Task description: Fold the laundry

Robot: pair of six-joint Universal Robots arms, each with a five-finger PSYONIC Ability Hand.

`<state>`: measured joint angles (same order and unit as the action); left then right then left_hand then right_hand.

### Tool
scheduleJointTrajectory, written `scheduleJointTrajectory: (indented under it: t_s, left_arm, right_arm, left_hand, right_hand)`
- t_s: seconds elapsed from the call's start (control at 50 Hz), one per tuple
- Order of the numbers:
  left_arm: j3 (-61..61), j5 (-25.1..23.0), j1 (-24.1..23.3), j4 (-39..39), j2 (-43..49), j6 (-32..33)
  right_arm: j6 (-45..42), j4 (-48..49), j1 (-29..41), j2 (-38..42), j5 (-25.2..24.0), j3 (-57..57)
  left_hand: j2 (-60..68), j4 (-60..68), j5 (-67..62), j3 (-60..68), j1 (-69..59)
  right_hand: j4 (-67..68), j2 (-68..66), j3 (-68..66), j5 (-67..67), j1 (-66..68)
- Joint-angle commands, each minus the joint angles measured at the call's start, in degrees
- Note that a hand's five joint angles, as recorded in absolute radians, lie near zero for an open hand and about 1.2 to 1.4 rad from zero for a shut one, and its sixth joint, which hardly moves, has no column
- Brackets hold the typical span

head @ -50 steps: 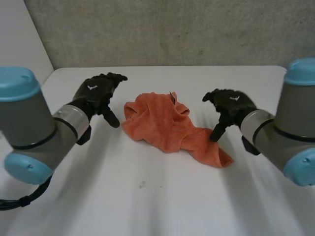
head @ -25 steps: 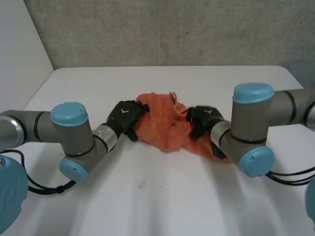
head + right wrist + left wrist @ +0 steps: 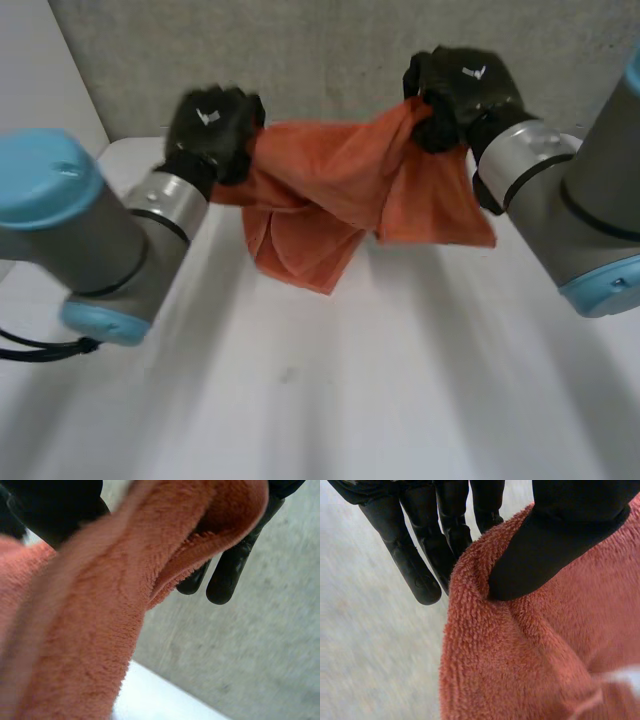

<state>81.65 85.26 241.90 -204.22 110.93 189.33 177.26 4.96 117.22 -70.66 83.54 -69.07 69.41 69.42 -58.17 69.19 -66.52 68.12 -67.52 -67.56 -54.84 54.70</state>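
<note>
**Orange terry towel [image 3: 330, 190] held aloft**

Table [image 3: 400, 400]: white, beneath.
Towel: fuzzy, bunched, stretched between the hands at 12 o'clock, folds sagging.
Left hand [image 3: 212, 130]: 10 o'clock, thumb pinching towel edge.
Right hand [image 3: 458, 90]: 1 o'clock, clamped on towel.

White table [image 3: 400, 400], grey wall [image 3: 300, 60]

An orange towel [image 3: 330, 190] hangs stretched between both hands over the white table [image 3: 350, 400]. The left hand [image 3: 212, 130], at ten o'clock of the towel, curls its fingers round one upper end. The right hand [image 3: 455, 90], at two o'clock, clenches the other. Loose folds droop toward six o'clock.
</note>
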Motion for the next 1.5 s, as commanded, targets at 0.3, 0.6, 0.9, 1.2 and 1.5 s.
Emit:
scheduleJointTrajectory:
  t_s: [0.3, 0.6, 0.9, 1.2, 1.5]
  left_arm:
    - [10.38, 0.08, -4.77, 1.81, -15.69, -2.56]
    - [-8.07, -0.44, -5.21, 0.67, 18.09, -1.42]
    - [4.02, 0.87, -5.21, 1.72, 0.19, -2.03]
    - [17.84, 14.58, -9.61, 16.55, -10.82, -18.97]
    - [20.39, 17.92, -9.87, 23.17, -5.99, -26.29]
  right_arm:
    - [-2.62, -3.46, -2.17, 3.57, 0.48, 5.42]
    - [-3.14, -5.49, -2.26, 28.19, 6.37, 18.87]
    - [-2.79, -5.13, -1.56, 11.80, 10.86, 6.88]
    - [4.24, -5.66, 1.08, 3.24, -1.19, -17.50]
    - [18.65, -4.35, 5.30, 15.18, -2.51, -12.41]
  left_hand:
    - [10.59, 10.58, -11.83, 10.81, -13.48]
    - [-22.10, -22.11, 20.86, -21.88, 19.21]
    - [-58.70, -58.71, 57.46, -58.47, 55.80]
    - [-53.98, -53.99, 52.74, -53.76, 51.09]
    - [-54.32, -54.33, 53.08, -54.10, 51.43]
  right_hand:
    - [11.88, -12.48, -12.44, -15.16, 25.30]
    - [-21.79, 21.19, 21.23, 18.51, -8.38]
    - [-58.12, 57.52, 57.56, 54.84, -44.70]
    - [-58.12, 57.52, 57.56, 54.84, -44.70]
    - [-58.12, 57.52, 57.56, 54.84, -44.70]
